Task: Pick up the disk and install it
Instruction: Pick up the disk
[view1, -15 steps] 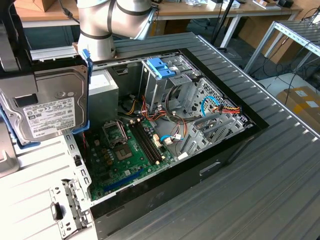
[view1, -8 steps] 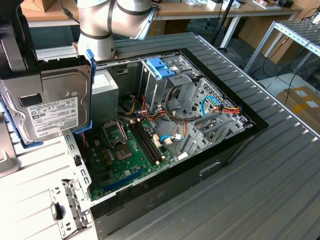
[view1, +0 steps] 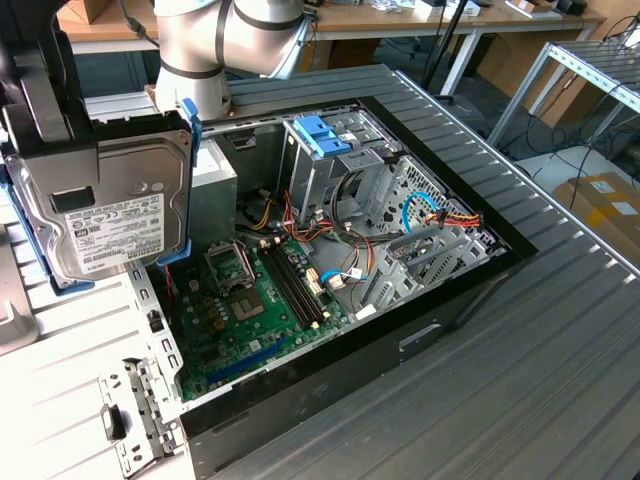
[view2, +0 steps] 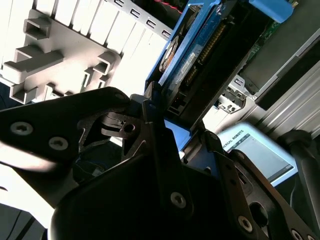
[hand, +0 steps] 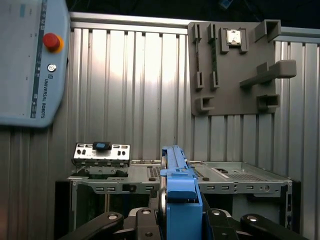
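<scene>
One pincer (view2: 175, 120) clamped on upright disk (view1: 130, 165), white printed label (view1: 112, 228) facing out, near open computer case (view1: 400, 350)

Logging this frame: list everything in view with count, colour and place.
disk: one, silver-grey with blue rails, held upright in the air beside the open case, at the exterior view's left
computer case: one, black, open, on the table
motherboard: one, green, inside the case
clip: one, blue, on the drive cage
table: one, grey ribbed metal
fixture plate: one, grey, on the table
teach pendant: one, grey-blue, red button
arm: one, silver-grey
gripper: one, black, fingers shut on the disk
</scene>
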